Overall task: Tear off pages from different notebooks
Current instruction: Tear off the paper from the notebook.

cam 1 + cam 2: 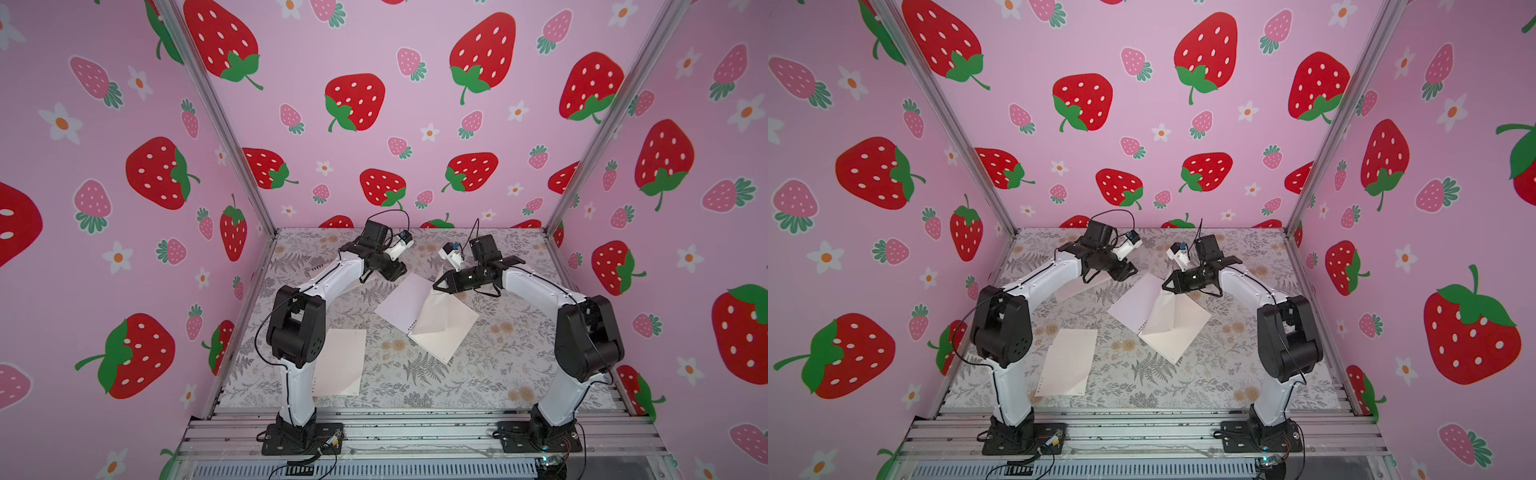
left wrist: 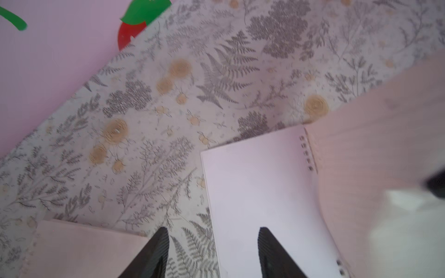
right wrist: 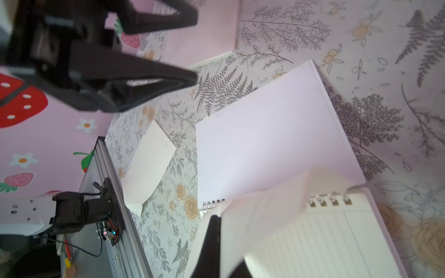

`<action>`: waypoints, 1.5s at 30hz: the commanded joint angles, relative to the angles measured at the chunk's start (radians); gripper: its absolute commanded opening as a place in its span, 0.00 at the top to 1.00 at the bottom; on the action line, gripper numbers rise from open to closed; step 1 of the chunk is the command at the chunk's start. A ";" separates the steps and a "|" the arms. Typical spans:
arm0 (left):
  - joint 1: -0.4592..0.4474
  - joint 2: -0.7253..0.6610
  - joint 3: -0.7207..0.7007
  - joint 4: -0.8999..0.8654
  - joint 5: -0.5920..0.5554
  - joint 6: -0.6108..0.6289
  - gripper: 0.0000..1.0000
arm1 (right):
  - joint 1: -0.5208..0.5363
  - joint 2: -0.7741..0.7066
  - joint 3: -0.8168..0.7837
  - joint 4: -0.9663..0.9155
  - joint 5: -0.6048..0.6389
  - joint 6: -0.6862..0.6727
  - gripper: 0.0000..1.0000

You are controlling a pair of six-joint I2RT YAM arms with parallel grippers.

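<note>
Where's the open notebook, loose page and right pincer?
open notebook (image 1: 401,305): in a top view, blank half.
loose page (image 1: 1069,361): in a top view, sheet's middle.
right pincer (image 1: 436,286): in a top view, tips pinching lifted page (image 1: 432,316).

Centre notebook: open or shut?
Open: the notebook has its cover flipped back flat, and the right gripper pinches one page, lifted and curled.

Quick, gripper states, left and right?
Left gripper: open, holding nothing.
Right gripper: shut on a raised page of the open notebook.
</note>
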 commanded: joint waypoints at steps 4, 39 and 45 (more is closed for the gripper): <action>0.033 0.057 0.096 0.039 0.195 -0.090 0.01 | 0.014 -0.048 0.066 -0.097 -0.199 -0.423 1.00; 0.217 -0.125 -0.126 0.383 0.642 -0.152 0.01 | 0.028 -0.125 0.166 -0.236 -0.557 -1.293 1.00; 0.227 0.021 0.211 -0.022 0.690 -0.135 0.01 | 0.030 -0.150 0.093 -0.130 -0.553 -1.187 1.00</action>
